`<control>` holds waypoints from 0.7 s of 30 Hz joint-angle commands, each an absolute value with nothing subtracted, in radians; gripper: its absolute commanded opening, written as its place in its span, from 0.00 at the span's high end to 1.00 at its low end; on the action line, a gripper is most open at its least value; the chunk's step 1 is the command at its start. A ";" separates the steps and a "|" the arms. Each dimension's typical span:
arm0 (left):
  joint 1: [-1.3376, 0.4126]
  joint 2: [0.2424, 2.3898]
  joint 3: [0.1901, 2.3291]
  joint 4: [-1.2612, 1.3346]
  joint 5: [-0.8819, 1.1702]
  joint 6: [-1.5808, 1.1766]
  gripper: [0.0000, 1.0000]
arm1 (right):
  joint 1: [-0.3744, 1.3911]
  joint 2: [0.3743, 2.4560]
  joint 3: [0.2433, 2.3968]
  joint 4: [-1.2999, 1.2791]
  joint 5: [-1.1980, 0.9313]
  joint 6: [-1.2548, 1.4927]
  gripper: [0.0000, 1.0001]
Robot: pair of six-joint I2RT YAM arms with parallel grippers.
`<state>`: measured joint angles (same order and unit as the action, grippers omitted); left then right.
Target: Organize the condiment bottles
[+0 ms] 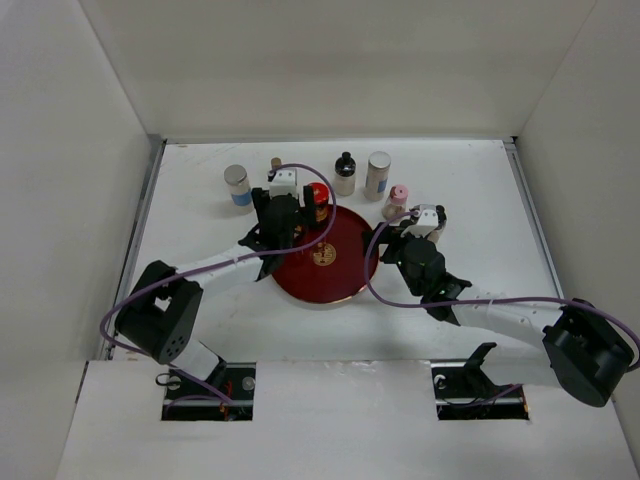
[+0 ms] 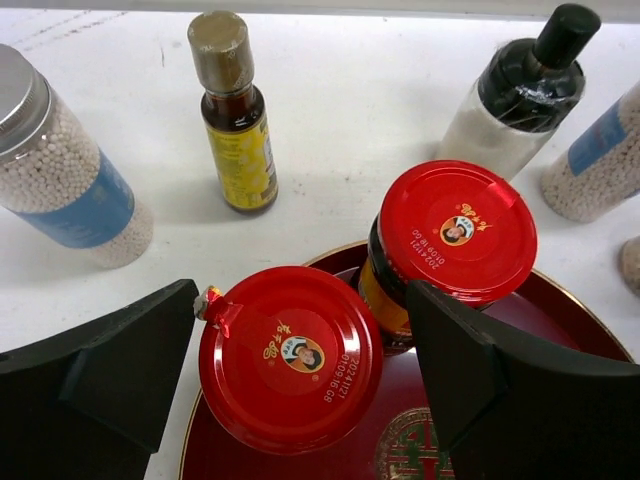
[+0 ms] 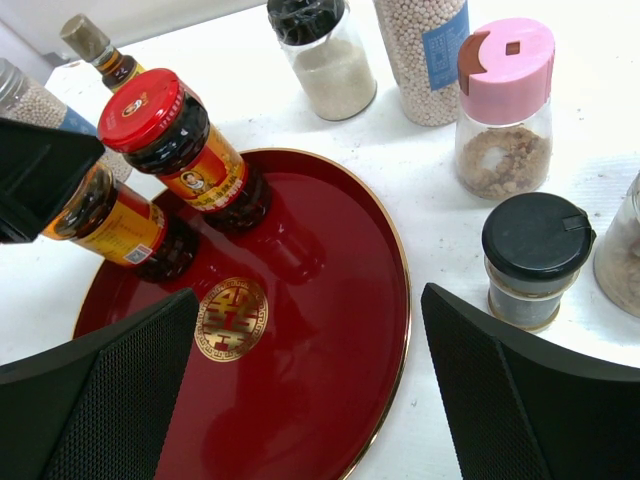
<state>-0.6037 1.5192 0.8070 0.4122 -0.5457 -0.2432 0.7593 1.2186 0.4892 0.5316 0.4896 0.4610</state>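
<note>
Two red-lidded dark jars stand on the far left of the dark red tray (image 1: pixel 340 275). My left gripper (image 2: pixel 300 300) is open, its fingers on either side of the nearer jar (image 2: pixel 290 355); the other jar (image 2: pixel 455 235) stands just behind. My right gripper (image 3: pixel 308 300) is open and empty above the tray's right part (image 3: pixel 330 330). On the table behind stand a slim yellow-labelled bottle (image 2: pixel 235 120), a silver-lidded bead jar (image 2: pixel 55 165), a black-capped white bottle (image 2: pixel 520 95) and another bead jar (image 3: pixel 425 50). A pink-capped jar (image 3: pixel 505 110) and a small black-capped jar (image 3: pixel 535 255) stand right of the tray.
White walls enclose the table on three sides. Another jar shows partly at the right edge of the right wrist view (image 3: pixel 625 250). The left gripper (image 1: pixel 285 212) and right gripper (image 1: pixel 425 222) flank the tray, purple cables looping above it.
</note>
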 commanded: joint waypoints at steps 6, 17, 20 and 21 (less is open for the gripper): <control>-0.625 1.384 0.805 0.523 -0.563 -0.241 0.08 | 0.757 1.229 0.502 0.574 0.479 0.471 0.03; -0.509 1.523 1.089 0.293 -0.523 -0.307 0.41 | 0.757 1.223 0.502 0.574 0.477 0.471 0.03; -0.466 1.624 1.187 0.235 -0.463 -0.310 0.41 | 0.757 1.213 0.502 0.572 0.486 0.462 0.03; -0.456 1.650 1.209 0.233 -0.462 -0.308 0.41 | 0.757 1.212 0.499 0.575 0.483 0.463 0.03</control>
